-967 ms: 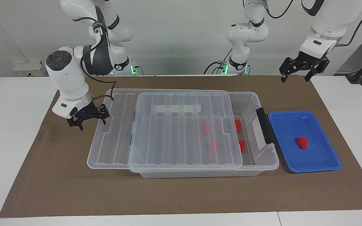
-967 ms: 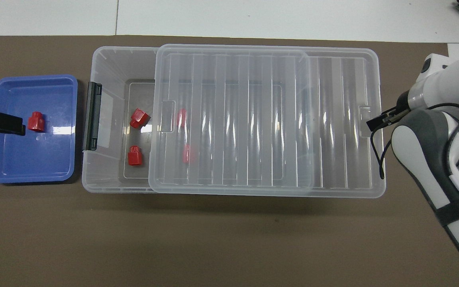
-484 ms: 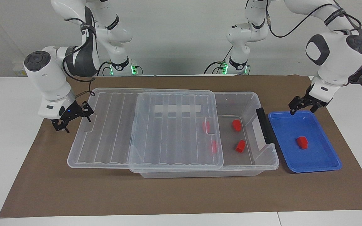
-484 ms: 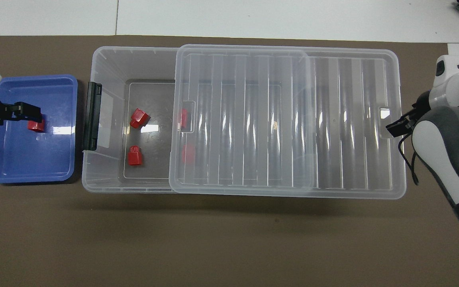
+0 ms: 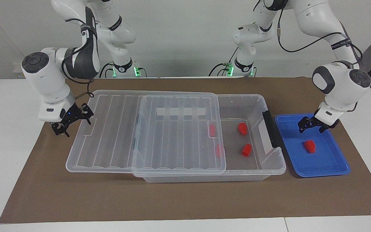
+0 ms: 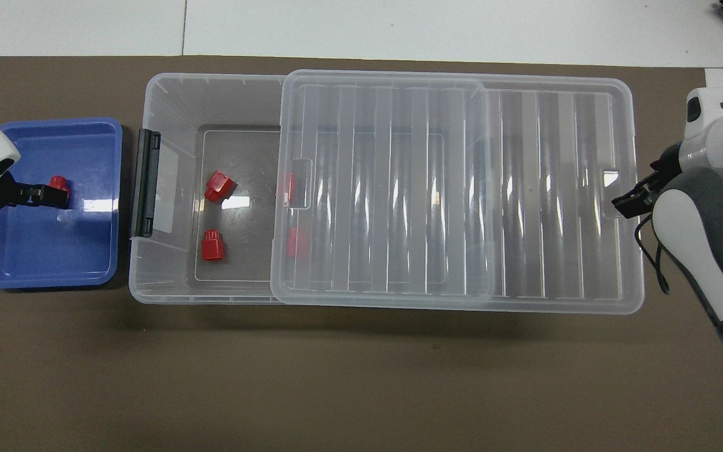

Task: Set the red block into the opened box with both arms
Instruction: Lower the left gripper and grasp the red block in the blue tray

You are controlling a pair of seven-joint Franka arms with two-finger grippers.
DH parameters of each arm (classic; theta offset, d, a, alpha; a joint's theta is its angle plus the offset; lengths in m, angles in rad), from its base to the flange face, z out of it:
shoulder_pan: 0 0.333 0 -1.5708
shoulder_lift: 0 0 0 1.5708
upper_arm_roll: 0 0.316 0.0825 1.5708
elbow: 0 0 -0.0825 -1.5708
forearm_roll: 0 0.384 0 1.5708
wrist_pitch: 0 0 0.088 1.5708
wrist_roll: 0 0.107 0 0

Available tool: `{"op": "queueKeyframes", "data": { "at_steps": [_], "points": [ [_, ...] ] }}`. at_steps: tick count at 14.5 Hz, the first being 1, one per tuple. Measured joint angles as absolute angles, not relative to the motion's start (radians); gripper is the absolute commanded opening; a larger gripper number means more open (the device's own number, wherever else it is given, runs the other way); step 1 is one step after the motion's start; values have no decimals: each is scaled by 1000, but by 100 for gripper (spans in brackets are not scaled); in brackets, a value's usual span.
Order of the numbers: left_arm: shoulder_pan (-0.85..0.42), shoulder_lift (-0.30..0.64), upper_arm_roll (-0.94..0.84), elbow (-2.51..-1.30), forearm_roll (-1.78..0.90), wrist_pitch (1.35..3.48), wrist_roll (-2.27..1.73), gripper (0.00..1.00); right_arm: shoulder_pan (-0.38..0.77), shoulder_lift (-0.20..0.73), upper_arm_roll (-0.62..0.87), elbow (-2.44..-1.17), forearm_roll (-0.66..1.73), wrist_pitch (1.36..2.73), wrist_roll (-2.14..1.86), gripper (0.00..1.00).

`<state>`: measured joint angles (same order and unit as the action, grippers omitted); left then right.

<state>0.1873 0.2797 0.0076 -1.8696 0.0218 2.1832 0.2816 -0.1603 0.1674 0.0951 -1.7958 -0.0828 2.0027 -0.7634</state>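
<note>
Box (image 5: 271,162) is already open, with its lid (image 5: 147,129) slid toward the right arm's end where the right claw (image 5: 71,120) sits wide at the lid's edge (gripping nothing, I'd say), and four blocks are inside. What's left is the last red block (image 5: 309,146) in the blue tray (image 5: 330,167). The left claw (image 5: 314,125) hovers spread wide just above it, so I'd guess grab and drop.

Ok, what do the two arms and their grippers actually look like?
Both arms are glossy white with rounded jointed segments, dark grey joint sections and round dark end caps. Black cables loop along them, and thin black bands carry small white lettering. The left gripper and right gripper are small, black and two-fingered.
</note>
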Motion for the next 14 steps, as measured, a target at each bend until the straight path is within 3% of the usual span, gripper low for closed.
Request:
{"op": "queueKeyframes", "data": {
  "at_steps": [7, 14],
  "points": [
    [209, 391, 1, -1873, 10, 2334, 367, 100, -164, 164, 93, -1793, -85, 1998, -791, 98],
    [209, 404, -1, -1873, 4, 2365, 374, 100, -157, 60, 99, -1790, -81, 1836, -630, 98]
  ]
}}
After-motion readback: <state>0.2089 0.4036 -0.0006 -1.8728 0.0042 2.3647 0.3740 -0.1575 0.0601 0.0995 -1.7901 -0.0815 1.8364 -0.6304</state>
